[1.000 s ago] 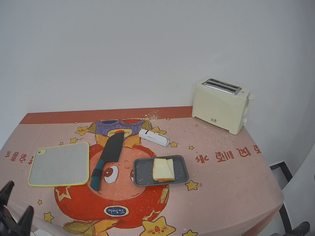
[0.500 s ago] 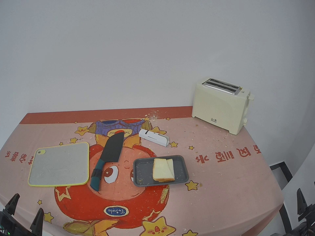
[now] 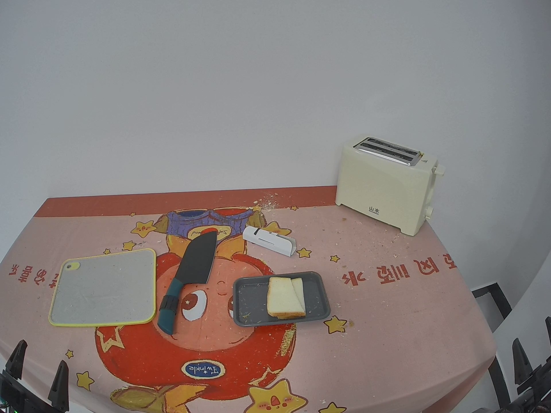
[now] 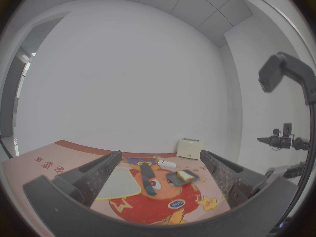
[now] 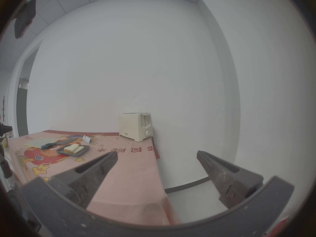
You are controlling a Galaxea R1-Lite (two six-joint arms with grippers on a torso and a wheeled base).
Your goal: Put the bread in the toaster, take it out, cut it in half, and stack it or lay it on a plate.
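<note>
Two pale bread pieces (image 3: 285, 296) lie overlapped on a dark grey plate (image 3: 250, 303) at the table's middle front. A cream toaster (image 3: 385, 184) stands at the back right with empty slots. A black knife (image 3: 189, 276) with a teal handle lies left of the plate, beside a grey cutting board (image 3: 104, 287). My left gripper (image 3: 37, 369) is open at the front left table edge, well short of the board. My right gripper (image 3: 534, 342) is open off the table's front right corner. The bread (image 4: 185, 175) and toaster (image 5: 135, 126) also appear far off in the wrist views.
A small white sharpener (image 3: 269, 240) lies behind the plate. Crumbs are scattered near the toaster and the back edge. The cartoon tablecloth (image 3: 396, 311) is bare at the front right. A white wall stands close behind the table. A black frame (image 3: 493, 299) sits on the floor at right.
My left gripper dropped lower at the front left corner. My right gripper came down into the head view at the lower right edge, then shifted slightly. Objects on the table stayed put.
</note>
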